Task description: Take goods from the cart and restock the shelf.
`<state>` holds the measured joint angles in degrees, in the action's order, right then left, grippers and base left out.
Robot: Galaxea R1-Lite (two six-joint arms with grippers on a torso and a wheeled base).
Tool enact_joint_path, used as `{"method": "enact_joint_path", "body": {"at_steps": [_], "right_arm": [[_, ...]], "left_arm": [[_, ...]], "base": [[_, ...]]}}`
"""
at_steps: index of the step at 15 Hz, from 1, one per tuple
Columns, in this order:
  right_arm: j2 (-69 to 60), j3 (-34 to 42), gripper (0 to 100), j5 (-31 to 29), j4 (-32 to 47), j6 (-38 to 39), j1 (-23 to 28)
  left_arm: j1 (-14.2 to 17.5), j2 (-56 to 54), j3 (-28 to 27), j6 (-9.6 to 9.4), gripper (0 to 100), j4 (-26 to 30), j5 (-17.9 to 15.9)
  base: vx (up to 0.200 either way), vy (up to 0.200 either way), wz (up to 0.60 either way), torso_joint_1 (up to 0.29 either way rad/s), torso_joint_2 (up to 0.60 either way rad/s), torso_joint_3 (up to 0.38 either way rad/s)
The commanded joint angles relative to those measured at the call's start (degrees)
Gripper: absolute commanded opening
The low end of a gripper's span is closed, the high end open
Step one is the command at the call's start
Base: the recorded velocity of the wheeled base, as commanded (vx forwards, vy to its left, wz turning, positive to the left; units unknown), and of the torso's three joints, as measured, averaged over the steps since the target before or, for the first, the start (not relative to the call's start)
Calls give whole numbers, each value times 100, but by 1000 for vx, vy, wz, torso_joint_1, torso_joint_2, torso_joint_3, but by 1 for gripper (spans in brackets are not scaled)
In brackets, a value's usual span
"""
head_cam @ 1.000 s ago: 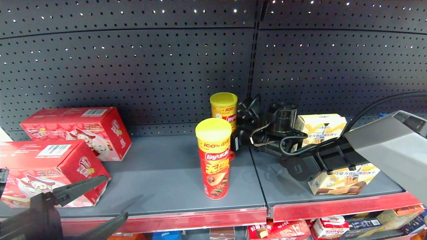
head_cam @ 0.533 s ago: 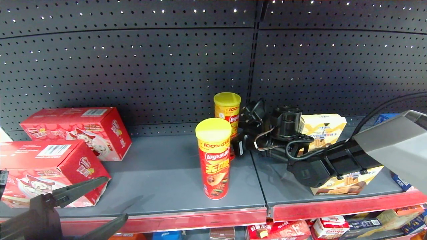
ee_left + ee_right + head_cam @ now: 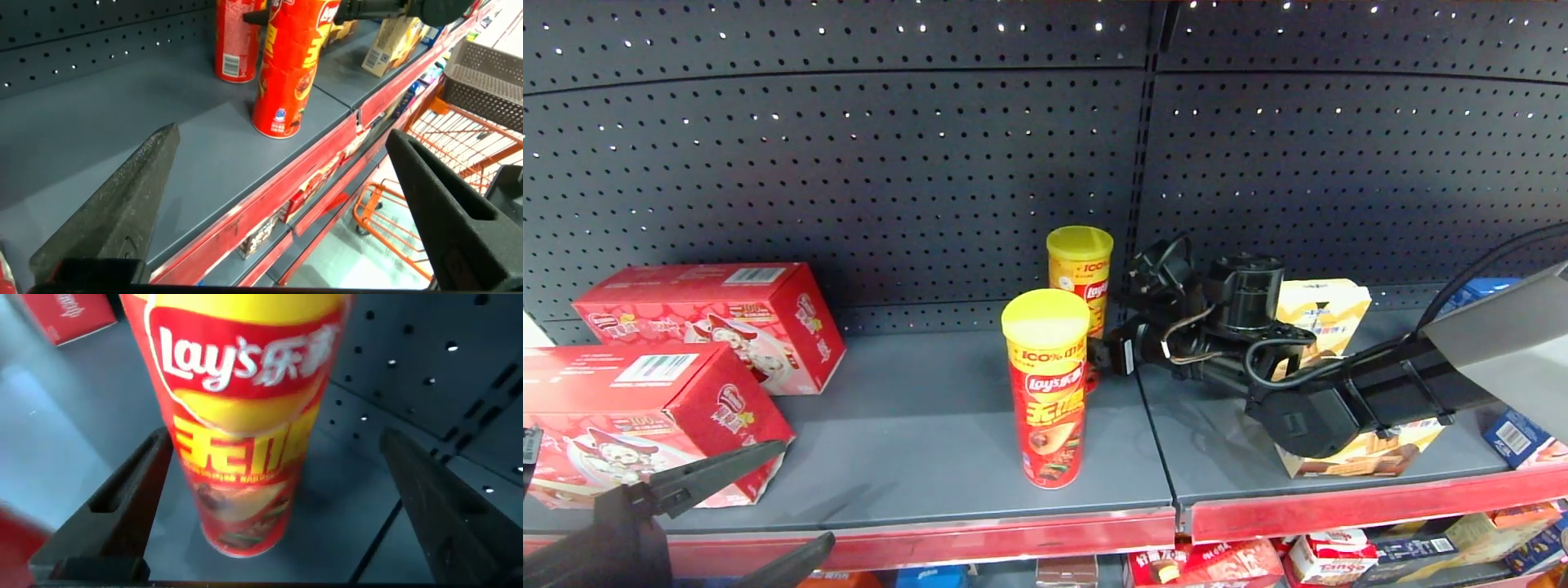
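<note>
Black arm, grey shroud, looping cables, wedge-fingered left end effector.

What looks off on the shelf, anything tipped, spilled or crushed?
Nothing stands out. The front can and the back can both stand upright on the shelf, the red boxes lie flat, and nothing is spilled.

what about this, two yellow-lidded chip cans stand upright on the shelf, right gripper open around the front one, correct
Not quite: the right gripper is open around the rear chip can, not the front chip can, as the head view shows. Both do stand upright, yellow-lidded, on the shelf.
</note>
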<state>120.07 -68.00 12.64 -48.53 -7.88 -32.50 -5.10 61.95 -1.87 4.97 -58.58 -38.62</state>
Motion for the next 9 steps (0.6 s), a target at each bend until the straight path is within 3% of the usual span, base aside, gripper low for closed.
{"method": "enact_joint_path", "body": {"at_steps": [1,9], "right_arm": [[105,-91,100,-42,10,-4,-2],[439,-574,100,-236,10,5,-99]], "left_arm": [[0,10,-7,4,100,-5,4],[0,36,-7,4,100,-5,-5]], "base": [[0,0,0,0,0,0],[0,0,0,0,0,0]]}}
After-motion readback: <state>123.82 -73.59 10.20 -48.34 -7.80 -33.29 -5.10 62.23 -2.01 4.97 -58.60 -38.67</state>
